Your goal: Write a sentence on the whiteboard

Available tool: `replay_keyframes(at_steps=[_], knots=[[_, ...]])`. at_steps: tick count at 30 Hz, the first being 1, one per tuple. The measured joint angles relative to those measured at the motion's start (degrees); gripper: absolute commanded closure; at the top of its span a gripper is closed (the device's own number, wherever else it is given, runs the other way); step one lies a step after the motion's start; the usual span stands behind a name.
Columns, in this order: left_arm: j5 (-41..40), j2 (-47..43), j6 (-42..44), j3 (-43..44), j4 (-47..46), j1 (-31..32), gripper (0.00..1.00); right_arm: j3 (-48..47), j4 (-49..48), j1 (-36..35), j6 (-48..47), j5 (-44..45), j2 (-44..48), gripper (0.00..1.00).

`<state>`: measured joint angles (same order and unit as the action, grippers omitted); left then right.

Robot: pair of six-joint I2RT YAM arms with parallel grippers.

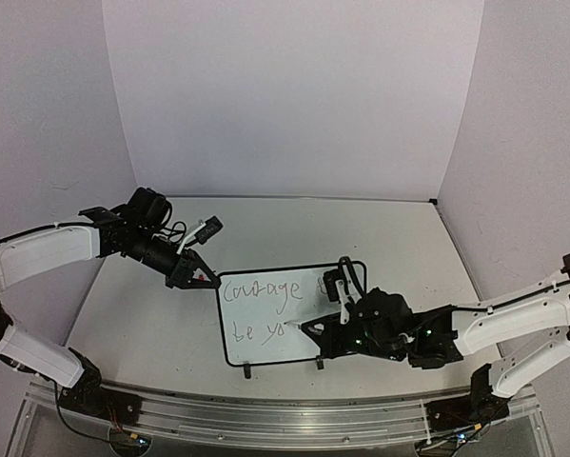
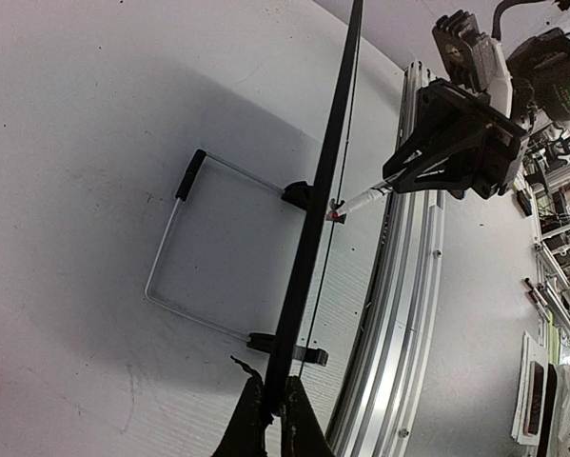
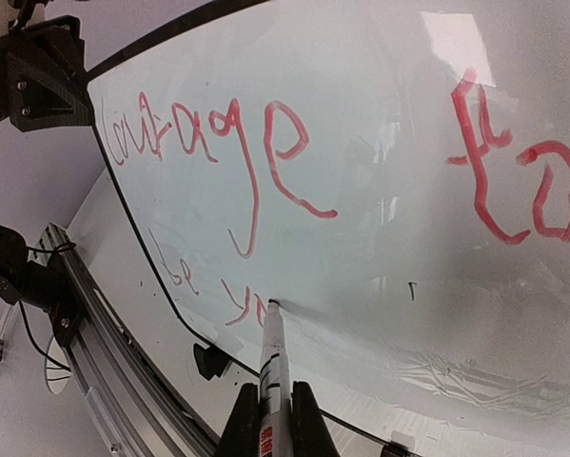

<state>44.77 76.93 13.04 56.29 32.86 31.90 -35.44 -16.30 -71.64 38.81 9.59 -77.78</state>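
Note:
The whiteboard (image 1: 265, 347) lies at the table's centre, with a thin black border. The sentence (image 1: 261, 293) on it is red cursive in two lines, reading "Courage to" and "be yo" in the right wrist view (image 3: 194, 133). My right gripper (image 1: 308, 328) is shut on a white marker (image 3: 273, 367) whose tip touches the board (image 3: 380, 190) just after "yo". My left gripper (image 1: 201, 278) is shut on the board's far left corner. In the left wrist view the board's black edge (image 2: 318, 190) runs up from my shut gripper (image 2: 273, 411), and the marker (image 2: 361, 200) shows beyond it.
Two small black clips (image 1: 247, 369) (image 1: 320, 362) sit on the board's near edge. An aluminium rail (image 1: 265, 414) runs along the table's front edge. White walls enclose the table at the back and both sides. A wire stand (image 2: 170, 257) shows under the board.

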Motion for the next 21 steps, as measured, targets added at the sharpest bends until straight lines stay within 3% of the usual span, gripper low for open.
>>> replay_keyframes(at_steps=[21], knots=[[0.02, 0.0, 0.0, 0.0, 0.0, 0.0, 1.0, 1.38, 1.07, 0.35, 3.2, -2.78, -0.12, 1.0]])
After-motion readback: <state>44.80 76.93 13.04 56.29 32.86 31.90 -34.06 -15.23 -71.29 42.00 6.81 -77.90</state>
